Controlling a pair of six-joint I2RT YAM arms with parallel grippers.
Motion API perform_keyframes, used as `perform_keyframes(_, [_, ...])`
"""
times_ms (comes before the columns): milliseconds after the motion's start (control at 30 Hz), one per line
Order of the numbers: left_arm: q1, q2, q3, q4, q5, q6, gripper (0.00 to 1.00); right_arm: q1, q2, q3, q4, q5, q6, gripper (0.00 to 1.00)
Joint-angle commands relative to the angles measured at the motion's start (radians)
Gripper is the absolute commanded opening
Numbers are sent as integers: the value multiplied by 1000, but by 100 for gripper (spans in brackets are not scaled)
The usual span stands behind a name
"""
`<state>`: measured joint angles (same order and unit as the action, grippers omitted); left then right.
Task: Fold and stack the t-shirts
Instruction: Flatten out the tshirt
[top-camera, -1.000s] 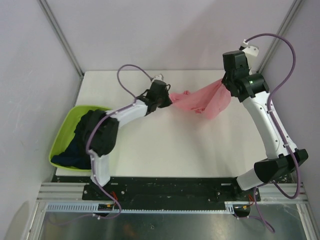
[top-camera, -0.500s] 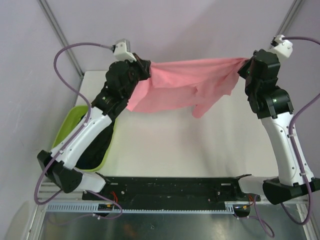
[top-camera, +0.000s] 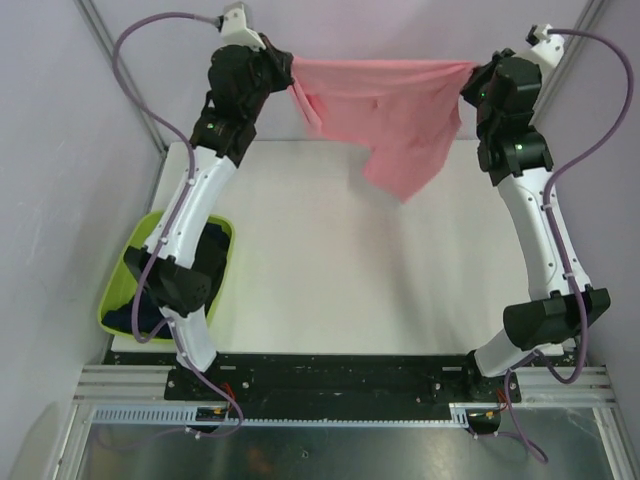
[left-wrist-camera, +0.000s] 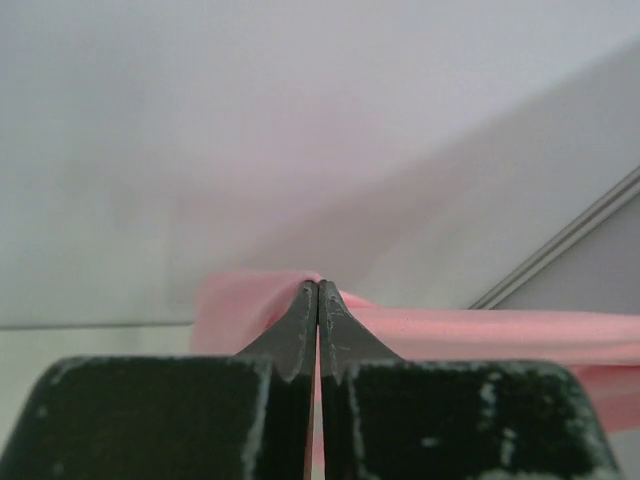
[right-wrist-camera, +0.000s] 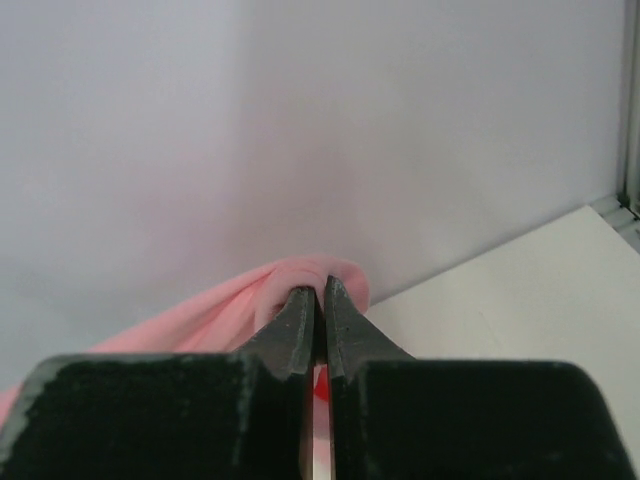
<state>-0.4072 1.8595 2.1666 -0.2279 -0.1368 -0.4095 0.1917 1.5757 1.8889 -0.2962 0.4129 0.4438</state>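
Note:
A salmon-pink t-shirt (top-camera: 385, 105) hangs stretched in the air above the far part of the table, its lower edge drooping to a point at the right of middle. My left gripper (top-camera: 291, 70) is shut on its left top corner, and my right gripper (top-camera: 470, 75) is shut on its right top corner. In the left wrist view the pink t-shirt (left-wrist-camera: 480, 330) runs taut to the right from my left gripper (left-wrist-camera: 317, 288). Pink cloth (right-wrist-camera: 200, 315) bunches over my right gripper (right-wrist-camera: 320, 290) in the right wrist view. Dark t-shirts (top-camera: 130, 315) lie in the tub.
A lime-green plastic tub (top-camera: 125, 265) sits at the table's left edge, partly behind my left arm. The white table (top-camera: 360, 280) spreads below the hanging shirt. Grey walls and metal frame posts (top-camera: 120, 70) close in the back and sides.
Both arms have risen and pulled apart, lifting the pink t-shirt from a lower hang between the grippers into a wide taut spread high at the back.

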Motion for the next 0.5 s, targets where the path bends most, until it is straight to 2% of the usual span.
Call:
perform_keyframes(0, [6, -104, 67, -9, 62, 18, 0, -24, -62, 125, -19, -4, 21, 0])
perform_keyframes(100, [7, -176, -35, -70, 64, 13, 0, -62, -116, 60, -135, -31, 62, 0])
perform_keyframes(200, [18, -211, -173, -133, 77, -14, 0, -126, -161, -91, -200, -122, 122, 0])
perform_keyframes(300, [32, -165, -296, -173, 139, -67, 0, -175, -123, -245, -209, -228, 154, 0])
perform_keyframes(367, [35, -98, -362, -181, 181, -88, 1, -204, -44, -317, -199, -270, 151, 0])
perform_keyframes(433, [36, -5, -412, -187, 217, -100, 21, -218, 66, -343, -213, -305, 142, 3])
perform_keyframes(467, [36, 36, -433, -190, 238, -106, 33, -224, 124, -344, -228, -322, 139, 11])
